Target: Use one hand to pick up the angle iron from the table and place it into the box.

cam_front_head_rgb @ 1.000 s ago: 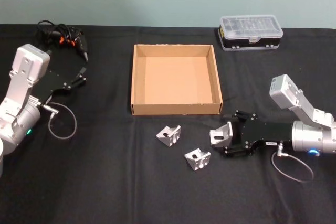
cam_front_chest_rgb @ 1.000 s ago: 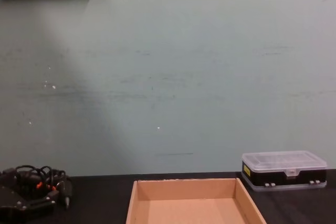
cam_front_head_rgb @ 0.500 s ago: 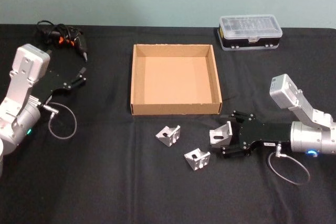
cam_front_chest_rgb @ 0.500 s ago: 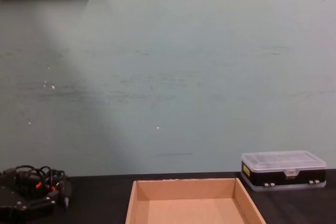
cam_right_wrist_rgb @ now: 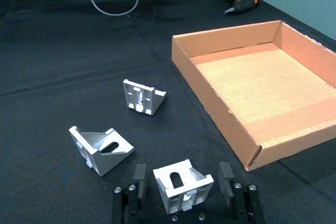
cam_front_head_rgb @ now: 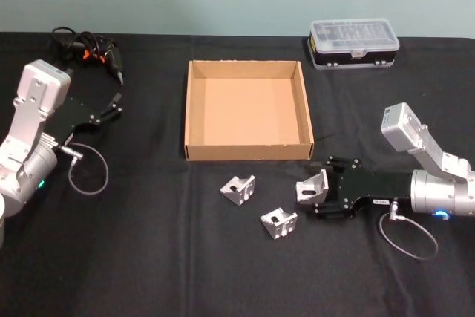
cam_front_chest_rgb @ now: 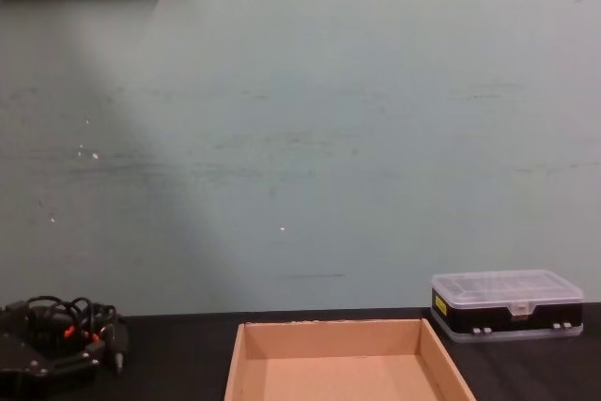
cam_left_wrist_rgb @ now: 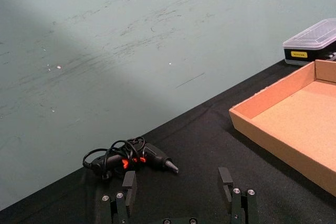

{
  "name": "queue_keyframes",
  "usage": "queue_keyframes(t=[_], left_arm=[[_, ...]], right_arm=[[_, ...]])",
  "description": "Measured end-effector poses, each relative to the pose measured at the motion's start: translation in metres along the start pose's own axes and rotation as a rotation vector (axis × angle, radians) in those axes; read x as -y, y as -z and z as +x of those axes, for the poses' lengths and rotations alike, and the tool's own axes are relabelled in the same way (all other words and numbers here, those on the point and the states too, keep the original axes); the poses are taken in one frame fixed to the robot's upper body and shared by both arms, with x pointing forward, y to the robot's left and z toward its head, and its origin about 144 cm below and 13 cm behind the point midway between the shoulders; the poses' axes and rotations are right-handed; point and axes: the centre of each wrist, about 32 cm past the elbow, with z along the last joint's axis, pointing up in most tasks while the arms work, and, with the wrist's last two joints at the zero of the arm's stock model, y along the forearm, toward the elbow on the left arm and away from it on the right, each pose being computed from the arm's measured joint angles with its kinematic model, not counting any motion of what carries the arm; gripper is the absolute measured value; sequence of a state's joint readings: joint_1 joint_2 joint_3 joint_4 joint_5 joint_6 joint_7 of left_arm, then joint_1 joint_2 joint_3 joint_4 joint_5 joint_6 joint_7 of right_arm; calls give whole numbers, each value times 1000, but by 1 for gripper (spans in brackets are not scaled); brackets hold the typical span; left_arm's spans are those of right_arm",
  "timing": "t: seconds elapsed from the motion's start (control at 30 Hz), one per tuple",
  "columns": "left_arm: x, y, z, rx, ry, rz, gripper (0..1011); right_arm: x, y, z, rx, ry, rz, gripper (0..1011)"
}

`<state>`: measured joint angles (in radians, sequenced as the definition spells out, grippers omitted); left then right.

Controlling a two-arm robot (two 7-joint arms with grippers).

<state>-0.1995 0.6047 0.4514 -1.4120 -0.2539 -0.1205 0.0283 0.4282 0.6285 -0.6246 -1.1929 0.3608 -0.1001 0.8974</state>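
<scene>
Right black long-fingered gripper (cam_front_head_rgb: 319,189) sits low on the flat black matte table (cam_front_head_rgb: 148,257). Its fingers are spread either side of a silver metal angle iron (cam_right_wrist_rgb: 182,183) with small gaps showing, just in front of the shallow tan cardboard box (cam_front_head_rgb: 249,152). A second angle iron (cam_front_head_rgb: 237,190) and a third angle iron (cam_front_head_rgb: 279,224) lie on the table to its left. Left gripper (cam_left_wrist_rgb: 177,179) is parked far left, fingers wide.

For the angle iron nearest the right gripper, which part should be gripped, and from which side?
Grip the angle iron across its two flat side ribs, coming in low from the robot's right, where the right gripper sits open with a finger either side. Those ribs look parallel; the slotted faces are not.
</scene>
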Motion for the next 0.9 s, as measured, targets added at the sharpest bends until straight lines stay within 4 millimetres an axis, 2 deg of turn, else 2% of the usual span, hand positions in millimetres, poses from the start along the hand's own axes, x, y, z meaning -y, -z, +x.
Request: queue_keyframes(t=[0.27,0.33,0.47,0.9], left_arm=[[0,0,0,0,0,0,1011],[0,0,0,0,0,0,1011],[0,0,0,0,0,0,1011],[0,0,0,0,0,0,1011]], right_arm=[[0,0,0,0,1,0,682],[0,0,0,0,2,1,582],[0,0,0,0,2,1,468],[4,-4,0,-2,20,21,453]])
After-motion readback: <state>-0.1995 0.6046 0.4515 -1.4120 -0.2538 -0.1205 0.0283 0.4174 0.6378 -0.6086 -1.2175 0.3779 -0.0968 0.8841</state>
